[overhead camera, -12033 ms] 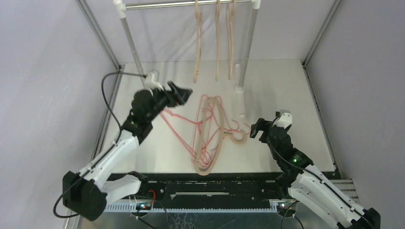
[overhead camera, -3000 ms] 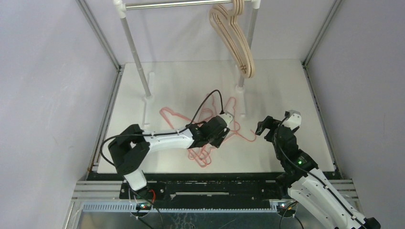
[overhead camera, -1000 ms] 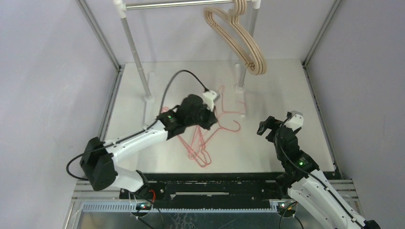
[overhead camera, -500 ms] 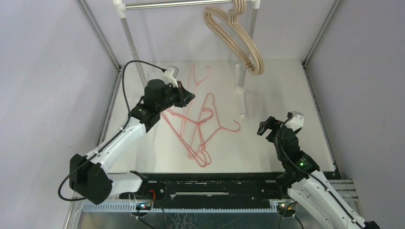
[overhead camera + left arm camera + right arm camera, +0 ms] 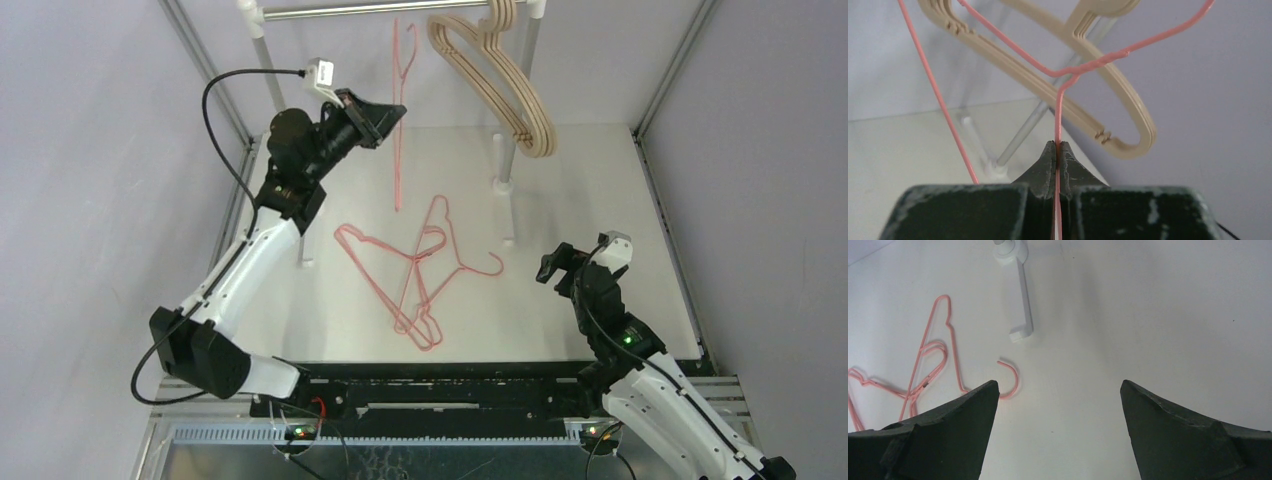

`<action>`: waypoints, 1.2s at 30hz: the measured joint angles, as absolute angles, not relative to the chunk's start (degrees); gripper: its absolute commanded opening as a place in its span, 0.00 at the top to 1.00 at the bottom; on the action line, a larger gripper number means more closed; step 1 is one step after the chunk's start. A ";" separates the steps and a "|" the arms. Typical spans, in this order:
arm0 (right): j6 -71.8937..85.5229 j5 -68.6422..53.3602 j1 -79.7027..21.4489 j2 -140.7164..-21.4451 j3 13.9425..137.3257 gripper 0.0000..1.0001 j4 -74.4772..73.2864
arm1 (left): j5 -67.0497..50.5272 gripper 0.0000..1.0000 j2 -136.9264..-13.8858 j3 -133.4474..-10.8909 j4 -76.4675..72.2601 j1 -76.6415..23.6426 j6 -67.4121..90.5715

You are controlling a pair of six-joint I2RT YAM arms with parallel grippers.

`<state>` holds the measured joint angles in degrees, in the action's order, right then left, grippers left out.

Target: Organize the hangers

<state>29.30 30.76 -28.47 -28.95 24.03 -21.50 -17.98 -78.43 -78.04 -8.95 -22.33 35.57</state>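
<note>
One pink hanger (image 5: pixel 397 170) pinched in left hand (image 5: pixel 1057 150) beside beige hangers (image 5: pixel 998 58) | right hand (image 5: pixel 1058 390) spread, apart from pink pile (image 5: pixel 420 280)

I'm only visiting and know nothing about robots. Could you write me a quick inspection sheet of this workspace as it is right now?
Surface: white table, carrying the rail's stand.
Job's things: beige hangers hang on the rail; one pink hanger is held up beside them; more pink hangers lie tangled on the table.
Clutter: nothing seen.
Grippers: left gripper shut on the pink hanger; right gripper open, empty, above the table.
Cables: black cable loops off the left wrist.
Surroundings: grey walls, metal frame posts.
</note>
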 measured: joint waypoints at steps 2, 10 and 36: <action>29.28 30.79 -28.47 -29.02 24.03 0.00 -21.30 | -18.04 1.00 -80.34 -79.94 -10.41 -22.06 36.95; 28.86 30.79 -27.73 -30.11 24.03 0.00 -20.32 | -17.26 1.00 -86.17 -85.03 -11.66 -21.67 41.39; 28.69 30.30 -26.59 -31.64 24.03 0.00 -19.94 | -15.27 1.00 -99.90 -96.57 -14.90 -20.64 54.28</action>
